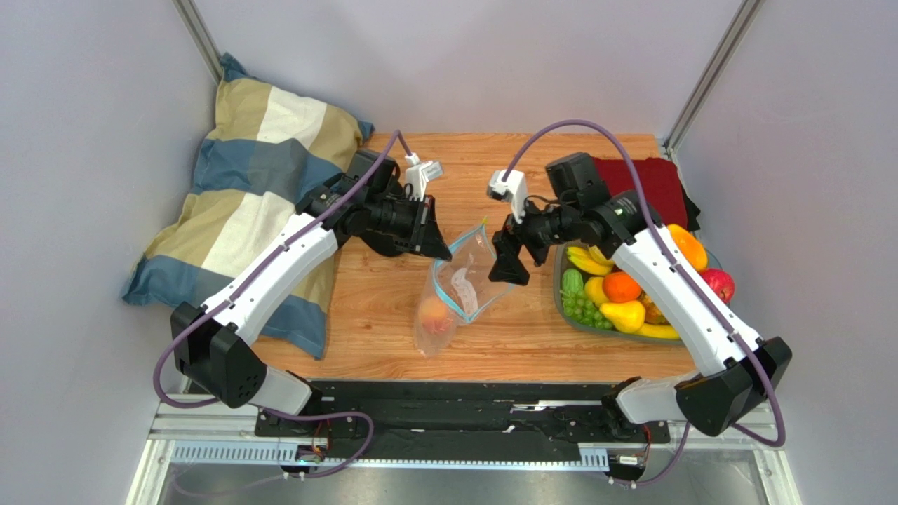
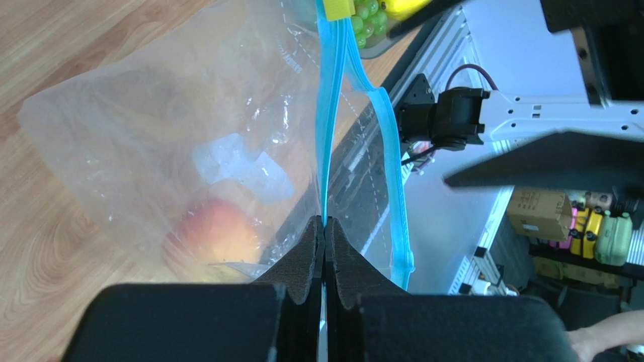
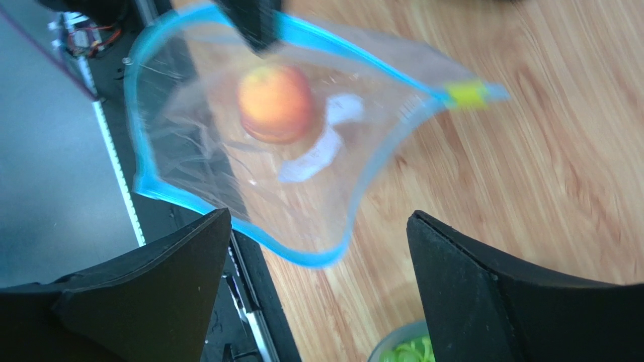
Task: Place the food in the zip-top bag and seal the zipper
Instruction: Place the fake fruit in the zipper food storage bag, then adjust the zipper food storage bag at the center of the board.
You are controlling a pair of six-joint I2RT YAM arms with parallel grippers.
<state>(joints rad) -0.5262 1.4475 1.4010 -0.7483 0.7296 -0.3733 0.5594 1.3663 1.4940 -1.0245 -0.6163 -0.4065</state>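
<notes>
The clear zip-top bag (image 1: pixel 455 295) hangs mid-table with its mouth held open and a pink-yellow peach (image 1: pixel 435 318) inside. My left gripper (image 1: pixel 437 245) is shut on the bag's light-blue zipper (image 2: pixel 326 143) at the left rim; the peach (image 2: pixel 219 234) shows through the plastic. My right gripper (image 1: pixel 508 271) is open and empty just right of the mouth. In the right wrist view the blue rim (image 3: pixel 249 226) gapes below the fingers (image 3: pixel 484 294), with the peach (image 3: pixel 276 102) inside and the yellow zipper end (image 3: pixel 467 93) at the right. Other food lies in the grey tray (image 1: pixel 560 297): an orange (image 1: pixel 621 285), a pear (image 1: pixel 624 315), grapes (image 1: pixel 578 305), bananas (image 1: pixel 586 260).
A striped pillow (image 1: pixel 253 200) lies at the left, partly under my left arm. A dark red cloth (image 1: pixel 654 184) sits at the back right behind the tray. A red fruit (image 1: pixel 719 282) is at the tray's right side. Grey walls close in the table.
</notes>
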